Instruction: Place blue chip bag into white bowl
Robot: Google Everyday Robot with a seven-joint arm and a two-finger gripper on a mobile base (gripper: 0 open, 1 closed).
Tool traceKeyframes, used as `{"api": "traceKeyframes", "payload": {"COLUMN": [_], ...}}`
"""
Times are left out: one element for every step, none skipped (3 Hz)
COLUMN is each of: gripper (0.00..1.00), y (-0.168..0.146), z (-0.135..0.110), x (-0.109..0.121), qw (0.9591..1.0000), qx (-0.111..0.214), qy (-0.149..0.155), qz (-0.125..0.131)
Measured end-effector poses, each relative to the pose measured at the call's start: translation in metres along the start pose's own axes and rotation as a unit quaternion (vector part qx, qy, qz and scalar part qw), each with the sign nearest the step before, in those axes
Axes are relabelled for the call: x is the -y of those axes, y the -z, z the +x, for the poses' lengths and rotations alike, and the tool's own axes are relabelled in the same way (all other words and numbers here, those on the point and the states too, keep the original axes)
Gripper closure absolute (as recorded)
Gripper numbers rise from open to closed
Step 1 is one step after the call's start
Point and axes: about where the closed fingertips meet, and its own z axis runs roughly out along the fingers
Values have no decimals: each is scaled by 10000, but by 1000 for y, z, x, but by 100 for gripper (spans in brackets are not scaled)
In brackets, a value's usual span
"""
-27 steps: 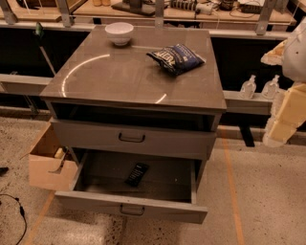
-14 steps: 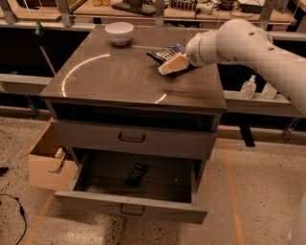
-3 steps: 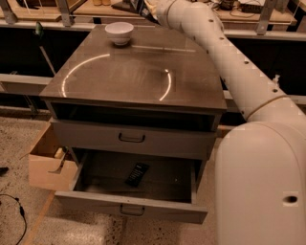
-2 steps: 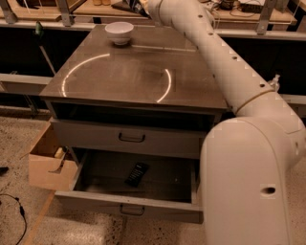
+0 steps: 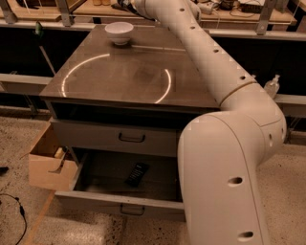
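The white bowl [image 5: 119, 32] stands empty at the far left of the grey table top [image 5: 119, 76]. My arm [image 5: 205, 62] reaches from the lower right across the table to the top edge of the view. The gripper [image 5: 127, 4] is at that edge, just behind and above the bowl, and is mostly cut off. The blue chip bag is not on the table. A dark shape at the gripper may be the bag, but I cannot tell.
The bottom drawer [image 5: 119, 203] is pulled open with a black remote-like object [image 5: 136, 173] inside. The upper drawer [image 5: 119, 136] is closed. A cardboard box [image 5: 45, 160] sits on the floor at the left. A wooden shelf [image 5: 229, 14] runs behind the table.
The bag lay on the table's right side, then the gripper came onto it, and it is gone from the table. Over the last second the arm has swung further left toward the bowl.
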Motion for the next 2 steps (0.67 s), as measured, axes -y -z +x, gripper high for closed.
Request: {"api": "traceKeyframes", "payload": {"gripper": [100, 100], "y": [-14, -36], "z": [-7, -7], "x": [-14, -34], "qw": [10000, 9999], "qx": [-37, -24], "qy": [55, 130], "qz": [-49, -91]}}
